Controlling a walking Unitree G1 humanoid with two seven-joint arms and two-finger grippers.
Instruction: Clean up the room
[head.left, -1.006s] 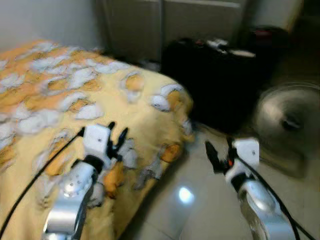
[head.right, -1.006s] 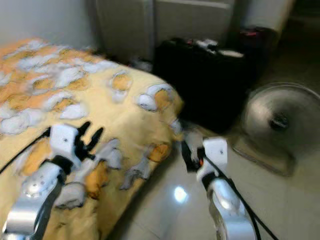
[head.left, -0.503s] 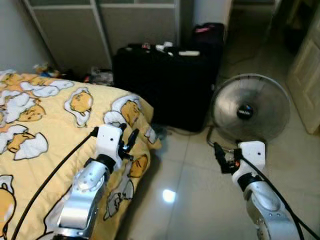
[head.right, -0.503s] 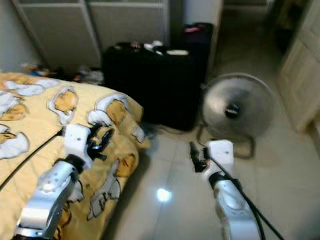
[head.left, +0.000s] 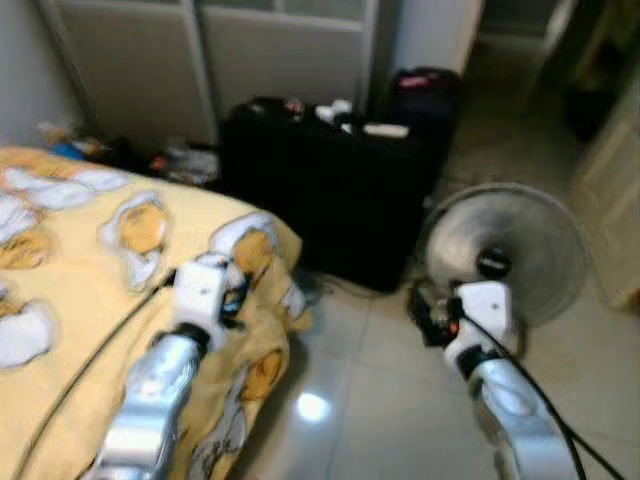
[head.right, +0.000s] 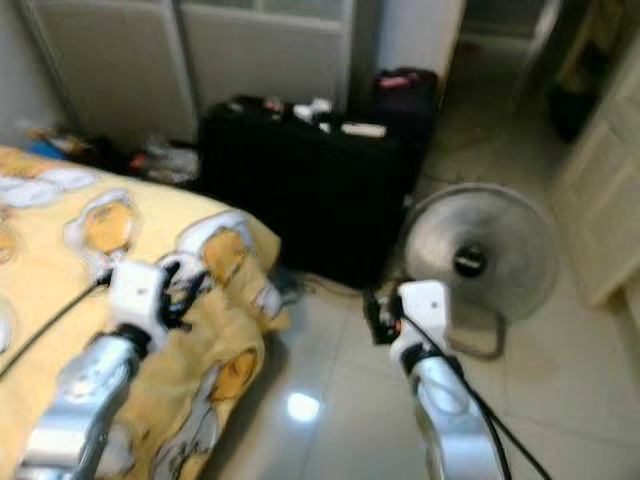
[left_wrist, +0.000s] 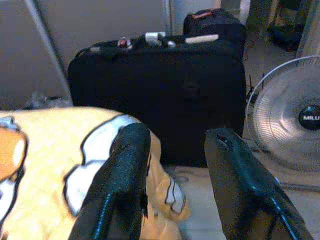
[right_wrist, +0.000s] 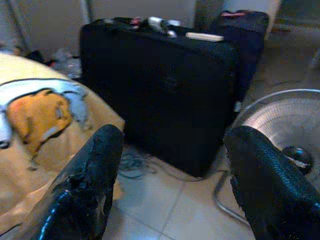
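A black suitcase (head.left: 330, 195) stands upright on the floor past the bed's corner, with small white items (head.left: 350, 112) lying on its top edge. My left gripper (left_wrist: 175, 165) is open and empty, held over the corner of the yellow egg-print bedsheet (head.left: 90, 260) and facing the suitcase. Over the tiled floor my right gripper (right_wrist: 175, 170) is open and empty too, between the bed corner and a floor fan (head.left: 503, 252). Both views from the head are blurred.
A dark bag (head.left: 425, 90) stands behind the suitcase. Small clutter (head.left: 165, 160) lies on the floor by the grey sliding wardrobe doors (head.left: 250, 50). A cable (right_wrist: 132, 167) trails at the suitcase's foot. A pale door (head.right: 605, 200) is at the right, with shiny floor tiles (head.left: 340, 410) in front.
The head view has swung from the bed towards the suitcase and fan, then shifted slightly. Both arms keep the same raised pose, grippers open.
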